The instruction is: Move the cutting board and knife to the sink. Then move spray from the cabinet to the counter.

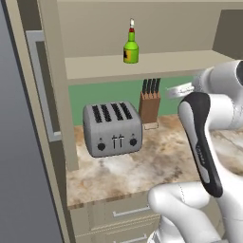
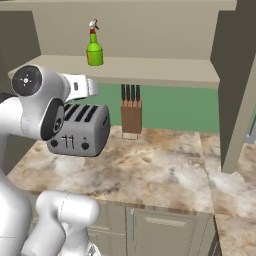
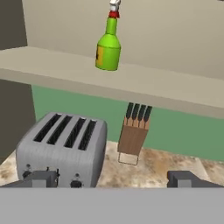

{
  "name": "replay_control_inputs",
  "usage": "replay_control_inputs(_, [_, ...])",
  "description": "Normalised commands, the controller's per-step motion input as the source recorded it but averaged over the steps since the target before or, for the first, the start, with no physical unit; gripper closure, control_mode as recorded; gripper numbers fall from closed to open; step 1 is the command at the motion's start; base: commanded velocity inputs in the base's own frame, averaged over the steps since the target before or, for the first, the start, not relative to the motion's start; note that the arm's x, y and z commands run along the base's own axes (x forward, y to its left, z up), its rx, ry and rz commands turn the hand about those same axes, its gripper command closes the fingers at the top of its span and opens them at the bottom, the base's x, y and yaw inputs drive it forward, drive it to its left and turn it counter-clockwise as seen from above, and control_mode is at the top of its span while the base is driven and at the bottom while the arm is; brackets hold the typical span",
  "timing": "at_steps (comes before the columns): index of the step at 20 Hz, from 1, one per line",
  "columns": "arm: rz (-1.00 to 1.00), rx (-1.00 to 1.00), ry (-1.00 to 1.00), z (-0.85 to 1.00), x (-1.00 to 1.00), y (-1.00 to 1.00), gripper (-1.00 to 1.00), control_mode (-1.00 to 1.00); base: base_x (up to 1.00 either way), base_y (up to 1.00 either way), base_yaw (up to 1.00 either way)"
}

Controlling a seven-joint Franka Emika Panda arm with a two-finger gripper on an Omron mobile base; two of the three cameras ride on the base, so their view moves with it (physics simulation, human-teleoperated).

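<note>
The spray (image 1: 131, 47) (image 2: 94, 50) (image 3: 108, 48), a green bottle with a yellow label and a red-and-white top, stands upright on the beige shelf (image 1: 180, 61) of the open cabinet. My gripper (image 3: 113, 178) is open, its fingertips (image 3: 43, 177) far apart with nothing between them. It hangs over the counter (image 1: 152, 166), at about shelf height and well short of the spray. The hand view looks at the bottle from just above the shelf's height. The cutting board, the knife and the sink are out of view.
A silver four-slot toaster (image 1: 113, 129) (image 2: 80, 132) stands on the counter under the shelf. A wooden block of black-handled knives (image 1: 150, 107) (image 2: 131, 115) is to its right by the green wall. Cabinet doors (image 1: 40, 95) (image 2: 240, 100) stand open on both sides.
</note>
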Motion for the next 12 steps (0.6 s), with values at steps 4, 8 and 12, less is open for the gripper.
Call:
replay_control_inputs(4, [-0.04, 0.00, 0.00, 0.42, 0.15, 0.33, -1.00, -1.00, 0.00, 0.00, 0.00])
replay_control_inputs(8, [-0.05, 0.01, 0.00, 0.37, 0.25, 0.32, -1.00, -1.00, 0.00, 0.00, 0.00])
replay_control_inputs(12, [0.00, 0.01, 0.00, 0.28, 0.38, 0.30, -1.00, -1.00, 0.00, 0.00, 0.00])
